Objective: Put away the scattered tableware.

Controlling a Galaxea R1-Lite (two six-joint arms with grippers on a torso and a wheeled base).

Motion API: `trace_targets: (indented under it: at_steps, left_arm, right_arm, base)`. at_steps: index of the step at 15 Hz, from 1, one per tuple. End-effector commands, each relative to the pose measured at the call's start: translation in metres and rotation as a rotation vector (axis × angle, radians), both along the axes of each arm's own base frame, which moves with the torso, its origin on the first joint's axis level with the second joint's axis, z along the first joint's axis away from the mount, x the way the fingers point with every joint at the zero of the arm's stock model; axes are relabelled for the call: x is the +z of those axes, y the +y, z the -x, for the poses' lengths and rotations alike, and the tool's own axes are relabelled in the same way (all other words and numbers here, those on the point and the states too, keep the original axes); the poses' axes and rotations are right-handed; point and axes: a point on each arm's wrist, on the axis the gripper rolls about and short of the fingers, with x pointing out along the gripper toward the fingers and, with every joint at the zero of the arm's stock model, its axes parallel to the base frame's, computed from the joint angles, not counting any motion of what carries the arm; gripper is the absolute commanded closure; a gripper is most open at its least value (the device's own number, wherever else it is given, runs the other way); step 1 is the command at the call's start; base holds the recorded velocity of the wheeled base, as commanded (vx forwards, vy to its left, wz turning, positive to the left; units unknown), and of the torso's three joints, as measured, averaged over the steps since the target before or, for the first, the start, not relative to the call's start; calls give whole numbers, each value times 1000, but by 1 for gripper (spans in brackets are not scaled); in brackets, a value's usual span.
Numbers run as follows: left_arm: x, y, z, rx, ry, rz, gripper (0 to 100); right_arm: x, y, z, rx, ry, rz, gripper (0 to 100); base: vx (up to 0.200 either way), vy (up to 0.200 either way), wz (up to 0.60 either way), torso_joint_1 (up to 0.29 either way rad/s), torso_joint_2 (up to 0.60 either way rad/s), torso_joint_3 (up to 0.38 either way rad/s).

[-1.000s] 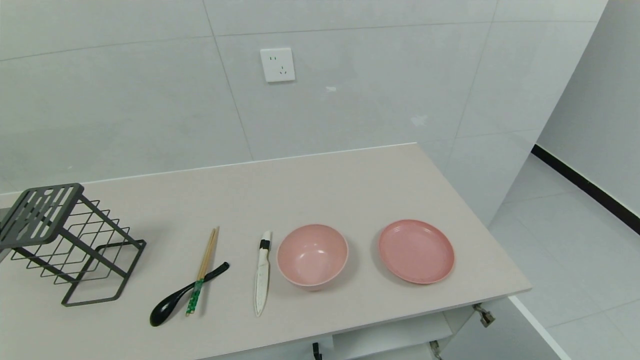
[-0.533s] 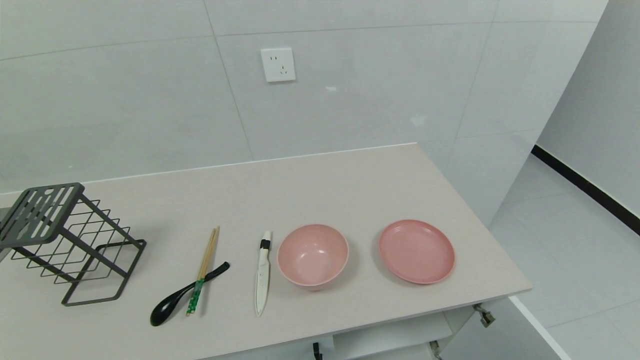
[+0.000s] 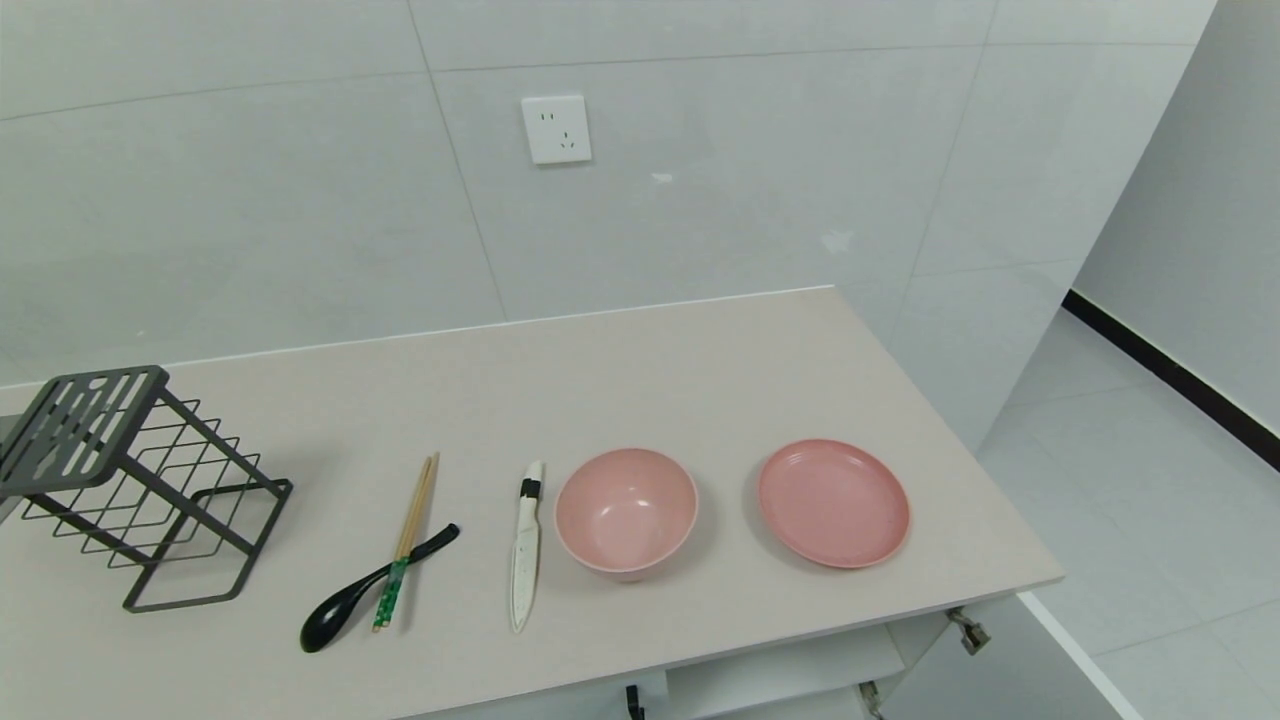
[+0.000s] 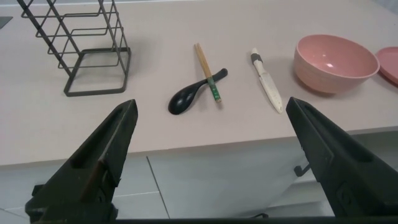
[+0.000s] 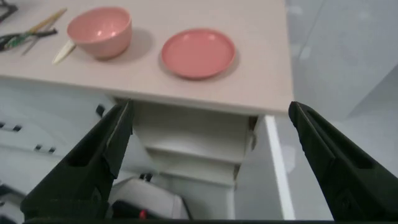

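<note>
Jaws on both arms stand wide apart and hold nothing: the left pair is low before the worktop's front edge, facing the cutlery, and the right pair is low, facing the dishes. On the worktop point(image 3: 650, 380) the wire rack point(image 3: 130, 480) stands at the robot's left, well apart from the plate point(image 3: 833, 502) near the right end. The bowl point(image 3: 625, 510) sits upright between the plate and the knife point(image 3: 525, 550), just beside the knife. The chopsticks point(image 3: 410, 525) cross the handle of the black spoon point(image 3: 345, 605), seemingly on top. Nothing is stowed yet, so a first pick is probably due. The flat plate likely needs a rim grip. The chopsticks should go before the spoon, pinched together.
</note>
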Motion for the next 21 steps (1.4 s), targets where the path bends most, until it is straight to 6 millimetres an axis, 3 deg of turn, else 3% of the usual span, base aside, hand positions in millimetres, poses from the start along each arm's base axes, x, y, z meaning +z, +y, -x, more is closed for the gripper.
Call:
trace_targets:
  at_steps: [1, 5, 8, 10, 14, 21]
  left_arm:
    - [0, 0, 0, 1, 1, 0, 0]
    - [0, 0, 0, -2, -1, 0, 0]
    - [0, 0, 0, -2, 1, -3, 0]
    - [0, 0, 0, -2, 1, -3, 0]
    - [0, 0, 0, -2, -1, -2, 0]
    - [0, 0, 0, 1, -1, -2, 0]
  right_arm:
    - [-9, -1, -12, 54, 113, -5, 0]
    - [3, 0, -42, 157, 218, -6, 0]
    - [26, 1, -94, 176, 204, 26, 0]
    - [30, 2, -116, 181, 217, 71, 0]
    - [18, 15, -137, 229, 302, 157, 0]
    - [20, 28, -173, 205, 362, 180, 0]
  base:
    - [0, 0, 0, 0, 0, 0]
    - [0, 0, 0, 0, 0, 0]
    - [0, 0, 0, 0, 0, 0]
    - [0, 0, 0, 0, 0, 0]
    - [0, 0, 0, 0, 0, 0]
    - [0, 0, 0, 0, 0, 0]
